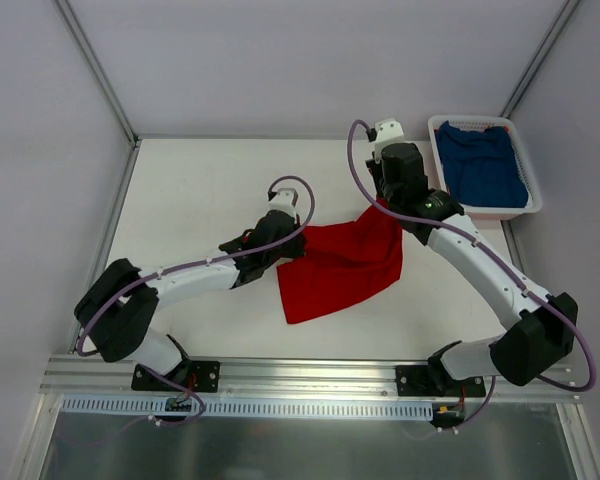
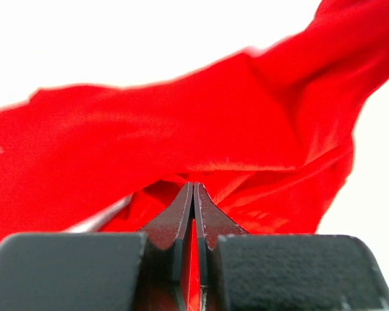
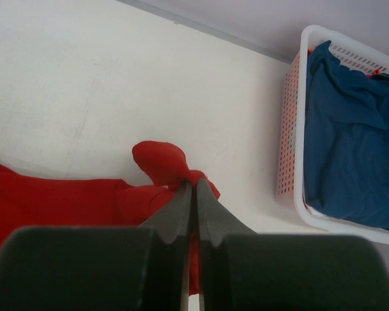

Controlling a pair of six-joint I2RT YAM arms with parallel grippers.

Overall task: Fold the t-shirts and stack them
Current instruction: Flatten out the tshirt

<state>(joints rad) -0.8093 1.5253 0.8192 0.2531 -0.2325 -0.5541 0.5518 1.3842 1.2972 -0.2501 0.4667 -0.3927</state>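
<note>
The red t-shirt hangs stretched between my two grippers above the middle of the table, its lower part draping toward the near side. My left gripper is shut on its left edge; in the left wrist view the red cloth crosses the frame past the closed fingertips. My right gripper is shut on its right corner, where a bunch of red cloth sticks out beyond the closed fingertips. The blue t-shirt lies crumpled in the white basket, also seen in the right wrist view.
The white slatted basket stands at the table's far right corner. Metal frame posts and grey walls ring the table. Both arm bases sit at the near edge on an aluminium rail.
</note>
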